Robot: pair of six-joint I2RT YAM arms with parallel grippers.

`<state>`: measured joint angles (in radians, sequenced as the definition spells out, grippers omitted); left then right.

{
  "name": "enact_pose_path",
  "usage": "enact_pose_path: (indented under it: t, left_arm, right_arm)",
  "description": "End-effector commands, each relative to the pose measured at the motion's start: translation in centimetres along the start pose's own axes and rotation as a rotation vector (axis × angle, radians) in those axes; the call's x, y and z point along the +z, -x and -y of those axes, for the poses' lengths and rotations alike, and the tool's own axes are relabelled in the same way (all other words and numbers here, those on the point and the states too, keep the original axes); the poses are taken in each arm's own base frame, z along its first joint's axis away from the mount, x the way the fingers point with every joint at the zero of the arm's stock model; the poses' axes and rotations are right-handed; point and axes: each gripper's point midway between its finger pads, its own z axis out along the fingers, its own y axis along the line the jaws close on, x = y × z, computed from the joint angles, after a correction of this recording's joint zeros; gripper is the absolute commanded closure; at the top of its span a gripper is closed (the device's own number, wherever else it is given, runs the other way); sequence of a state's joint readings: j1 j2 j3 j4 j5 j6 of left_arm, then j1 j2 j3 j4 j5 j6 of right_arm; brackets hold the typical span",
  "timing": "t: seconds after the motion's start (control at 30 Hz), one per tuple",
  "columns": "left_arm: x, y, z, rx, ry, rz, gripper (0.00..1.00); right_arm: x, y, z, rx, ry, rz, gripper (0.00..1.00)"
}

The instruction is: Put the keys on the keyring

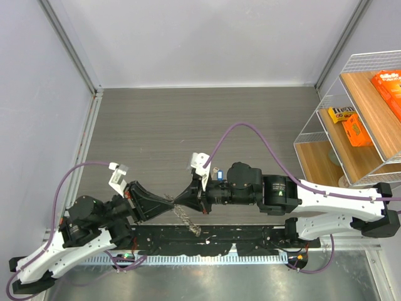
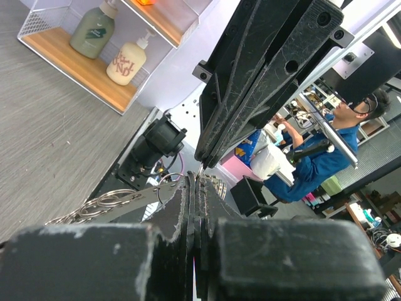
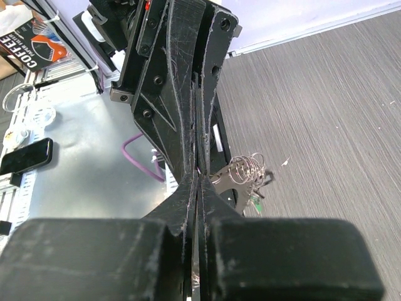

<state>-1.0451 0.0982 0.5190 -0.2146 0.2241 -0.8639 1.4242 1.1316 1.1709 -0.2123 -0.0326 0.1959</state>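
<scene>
1. Two end effectors meet tip to tip over the near edge of the tabletop [image 1: 188,125]. The left end effector [image 1: 168,202] and right end effector [image 1: 180,199] are both pressed together, with no gap between the fingers in either wrist view.
2. The keyring [image 1: 188,221] hangs in the air from that pinch point, just below the tips and over the black rail [image 1: 219,237], not resting on anything. It looks like both tips pinch one thin flat silvery strip of it. I can't tell whether that strip is ring wire or a key blade, because it's seen edge-on and too close.
3. Of the keys, only one green plastic head [image 3: 255,204] shows, dangling under the ring coils. I can't make out the others.
4. Handling, my read:
   - The bunch is light and mostly stiff metal, with nothing fragile.
   - Smooth steel will be slippery, and the bunch swings freely, so it will likely twist in a pinch.
   - The ring coil is springy and needs prying open.
   - Grip the ring flat across its wire.
   - Take a key by the blade and leave the head's hole free.
5. Readable writing:
   - "COFFEE" on a box [image 3: 28,44].
   - The orange box [image 1: 390,84] on the wire shelf [image 1: 369,58] probably says "Gillette".
   - The cream pump bottle [image 2: 127,61] shows "ND" and the rest is hidden.
   - The green bottle [image 2: 93,30] has an unreadable label.
</scene>
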Motion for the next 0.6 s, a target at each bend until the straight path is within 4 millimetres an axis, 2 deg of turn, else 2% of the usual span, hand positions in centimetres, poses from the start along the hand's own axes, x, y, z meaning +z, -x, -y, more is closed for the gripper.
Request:
enact_pose_path:
  t: [0.0,0.2,0.33,0.47,0.57]
  left_arm:
    - [-0.1,0.9,0.8,0.023,-0.035,0.04,1.0]
    - [-0.4,1.2,0.5,0.043,-0.014,0.058,1.0]
    - [-0.9,1.6,0.3,0.054,0.008,0.076,1.0]
    - [-1.1,2.1,0.6,0.064,0.006,0.096,1.0]
    - [-1.1,2.2,0.6,0.074,0.007,0.1,1.0]
  right_arm:
    - [-1.5,5.0,-1.4,-0.007,0.041,0.16,0.95]
    - [-2.4,5.1,-1.6,-0.007,0.052,0.176,0.94]
    - [-3.3,4.4,-1.9,-0.013,0.07,0.179,0.95]
    - [-3.1,2.7,-1.8,-0.007,0.075,0.145,0.95]
    - [-2.8,1.0,-2.5,-0.009,0.12,0.106,0.95]
